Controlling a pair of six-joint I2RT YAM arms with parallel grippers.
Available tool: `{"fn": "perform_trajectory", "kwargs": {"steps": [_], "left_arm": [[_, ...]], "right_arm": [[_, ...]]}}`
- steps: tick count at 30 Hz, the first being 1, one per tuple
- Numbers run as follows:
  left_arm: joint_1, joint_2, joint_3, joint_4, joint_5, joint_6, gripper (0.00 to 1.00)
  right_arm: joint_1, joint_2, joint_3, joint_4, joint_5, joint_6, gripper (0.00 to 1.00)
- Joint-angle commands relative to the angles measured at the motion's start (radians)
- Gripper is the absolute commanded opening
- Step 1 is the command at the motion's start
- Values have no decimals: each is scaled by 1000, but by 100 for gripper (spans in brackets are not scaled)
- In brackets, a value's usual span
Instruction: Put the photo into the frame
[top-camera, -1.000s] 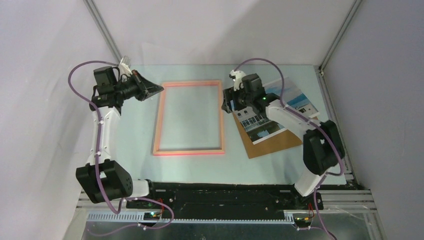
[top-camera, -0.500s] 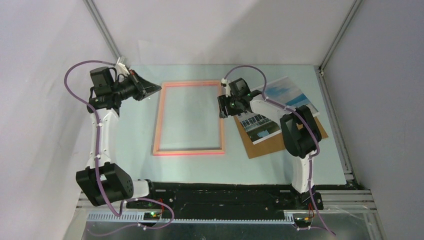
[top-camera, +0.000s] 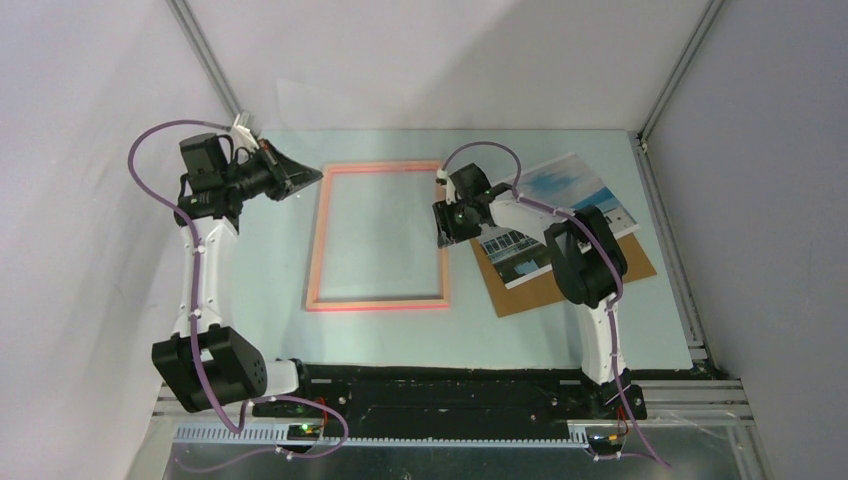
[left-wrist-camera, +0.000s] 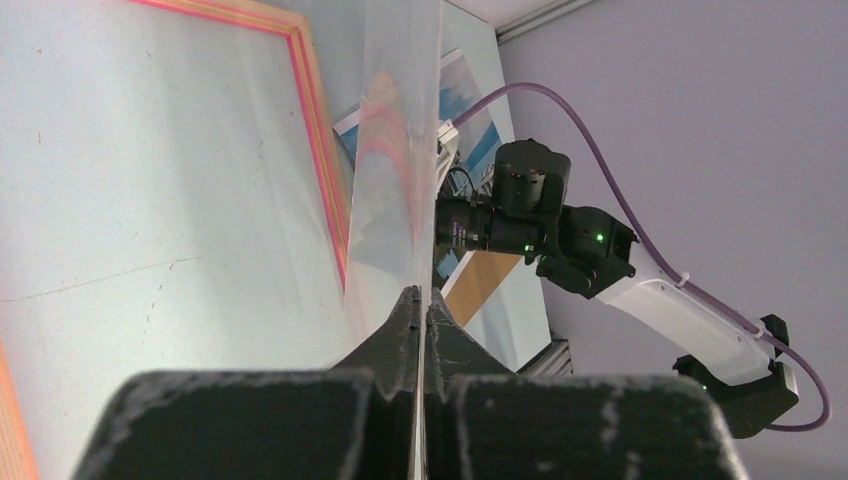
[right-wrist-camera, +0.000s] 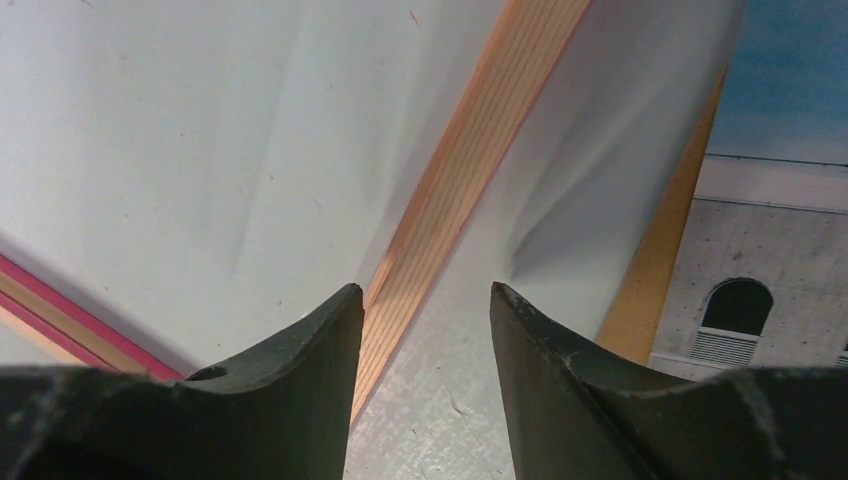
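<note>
Top view: the right arm (top-camera: 585, 255) covers the middle of the photo (top-camera: 572, 185) and part of the brown backing board (top-camera: 545, 290). The tips of the right claw (top-camera: 443, 227) sit hidden under its wrist. Right wrist view: the photo runs off the right edge, and two rails of the frame (right-wrist-camera: 470, 150) show.

A brown board (top-camera: 545, 291) is lying skewed, right of centre, on the pale table (top-camera: 380, 335). A clear sheet (left-wrist-camera: 400, 150) is standing edge-on mid-picture in the left wrist view.
</note>
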Motion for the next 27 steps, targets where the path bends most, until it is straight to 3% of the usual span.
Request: {"fn": "perform_trajectory", "kwargs": {"steps": [1,7,15,21,24,27], "left_arm": [[8,-23,-11,46,41,21,0],[6,-22,-29,62,45,10,0],[7,-37,-89,124,53,-34,0],[7,-46,-216,305,88,-170,0],[6,-50,-316,535,103,-346,0],[3,-40,-343,633,96,-417,0]], "right_arm": [[10,20,50,-15,-11,7,53],[13,39,55,-20,-6,2,44],[8,10,9,-4,8,5,23],[-5,-57,-79,42,37,20,16],[-7,-83,-116,59,41,30,15],[-7,-112,-147,72,46,34,13]]}}
